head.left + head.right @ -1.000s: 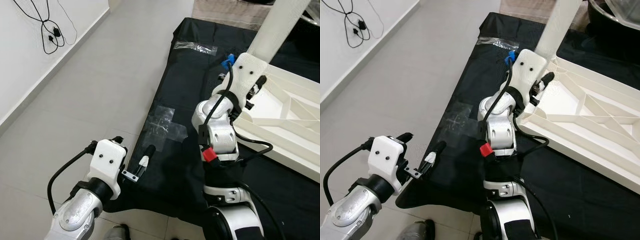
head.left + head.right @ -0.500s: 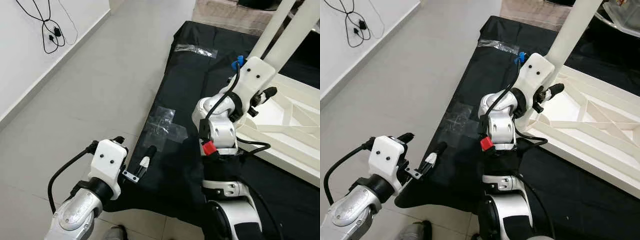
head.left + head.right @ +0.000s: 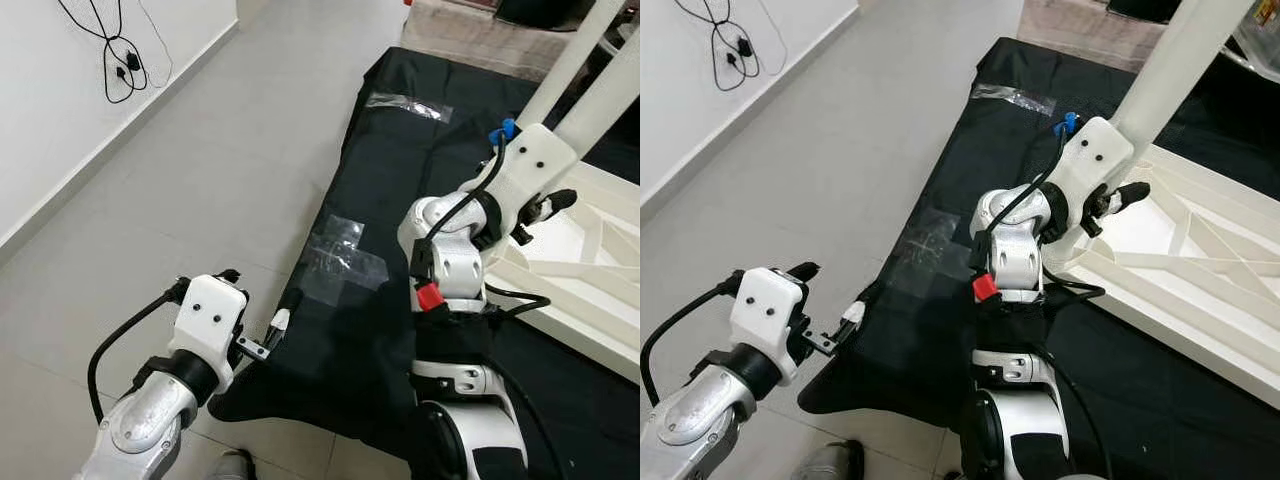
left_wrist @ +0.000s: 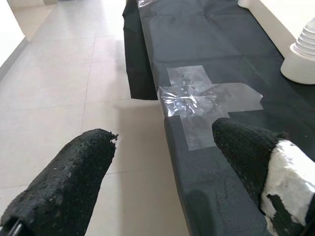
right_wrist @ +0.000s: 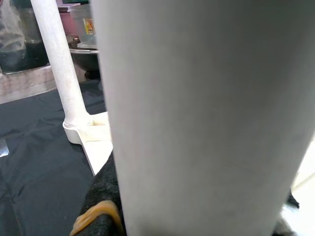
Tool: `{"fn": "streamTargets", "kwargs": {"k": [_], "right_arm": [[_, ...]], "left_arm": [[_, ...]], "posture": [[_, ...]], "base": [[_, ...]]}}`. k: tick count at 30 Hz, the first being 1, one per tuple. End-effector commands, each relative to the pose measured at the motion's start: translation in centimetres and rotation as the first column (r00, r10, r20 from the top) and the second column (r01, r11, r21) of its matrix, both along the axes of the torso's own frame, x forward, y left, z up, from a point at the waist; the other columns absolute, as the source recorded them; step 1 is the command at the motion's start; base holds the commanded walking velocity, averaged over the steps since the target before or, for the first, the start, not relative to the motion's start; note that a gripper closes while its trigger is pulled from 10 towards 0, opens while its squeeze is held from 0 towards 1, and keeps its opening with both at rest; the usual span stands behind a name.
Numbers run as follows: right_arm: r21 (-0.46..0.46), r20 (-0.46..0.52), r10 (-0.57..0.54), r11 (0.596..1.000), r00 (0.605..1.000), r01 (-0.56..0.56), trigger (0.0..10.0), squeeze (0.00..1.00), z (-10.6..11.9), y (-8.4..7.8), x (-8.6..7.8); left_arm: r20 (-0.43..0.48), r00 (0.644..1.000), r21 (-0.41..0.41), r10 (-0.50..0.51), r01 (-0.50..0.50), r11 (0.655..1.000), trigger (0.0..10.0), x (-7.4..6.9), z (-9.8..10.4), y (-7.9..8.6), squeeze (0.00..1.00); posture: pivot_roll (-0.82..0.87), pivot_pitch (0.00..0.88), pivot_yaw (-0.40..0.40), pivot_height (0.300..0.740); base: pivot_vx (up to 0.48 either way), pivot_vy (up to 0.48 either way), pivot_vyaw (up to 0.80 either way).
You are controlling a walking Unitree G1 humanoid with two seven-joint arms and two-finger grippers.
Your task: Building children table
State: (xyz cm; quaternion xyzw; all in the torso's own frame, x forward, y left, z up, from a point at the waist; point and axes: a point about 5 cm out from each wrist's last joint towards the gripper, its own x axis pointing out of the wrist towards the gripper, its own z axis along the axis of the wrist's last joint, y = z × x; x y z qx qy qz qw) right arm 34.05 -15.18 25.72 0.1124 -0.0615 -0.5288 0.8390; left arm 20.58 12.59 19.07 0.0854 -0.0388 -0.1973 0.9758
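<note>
The white children's table top [image 3: 1200, 270] lies upside down on a black cloth [image 3: 400, 180], ribs facing up. White round legs [image 3: 560, 70] rise from its near corner. My right gripper [image 3: 553, 203] is well above that corner. In the right wrist view one thick white leg [image 5: 206, 113] stands between the fingers [image 5: 98, 206], and the gripper looks shut on it. A second leg [image 5: 61, 69] stands further back on the table's corner. My left gripper [image 4: 167, 137] hangs open and holds nothing, low over the cloth's near edge [image 3: 262, 335].
Clear tape patches [image 3: 345, 262] are stuck on the cloth near its left edge. Grey tiled floor [image 3: 200, 180] stretches to the left, up to a white wall with a black cable [image 3: 125, 65]. A white ribbed part [image 4: 305, 54] sits on the cloth.
My right gripper has swung to the right along the table's corner, and a second leg has come into view. The head view shifted slightly. The left gripper stays open in place.
</note>
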Motion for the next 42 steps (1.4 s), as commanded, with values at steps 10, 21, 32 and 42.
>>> {"fn": "streamTargets", "kwargs": {"k": [10,21,32,42], "right_arm": [[0.137,-0.216,0.086,0.989,0.973,-0.057,10.0,0.88,-5.8,1.8,-0.2],[0.106,-0.16,0.125,0.988,0.979,-0.109,10.0,0.05,-5.0,2.1,0.0],[-0.009,-0.108,0.321,0.946,0.941,-0.324,10.0,0.0,-4.9,3.3,-1.7],[-0.079,-0.153,0.495,0.857,0.855,-0.51,10.0,0.0,-6.4,3.7,-3.2]], "left_arm": [[-0.015,1.0,0.0,-0.017,0.017,1.0,10.0,-0.4,-0.5,-0.4,0.0],[-0.015,1.0,-0.002,-0.02,0.02,1.0,10.0,-0.4,-0.6,-0.4,0.0],[-0.011,1.0,0.003,-0.023,0.023,1.0,10.0,-0.2,-0.7,-0.3,0.0],[-0.001,1.0,-0.01,-0.024,0.024,1.0,10.0,0.1,-0.5,-0.5,0.0]], "posture": [[0.16,0.238,-0.052,0.74],[0.16,0.229,-0.051,0.74],[0.16,0.212,-0.046,0.74],[0.15,0.202,-0.046,0.74]], "base": [[0.0,0.0,0.0],[0.0,0.0,0.0],[0.0,0.0,0.0],[0.0,0.0,0.0]]}}
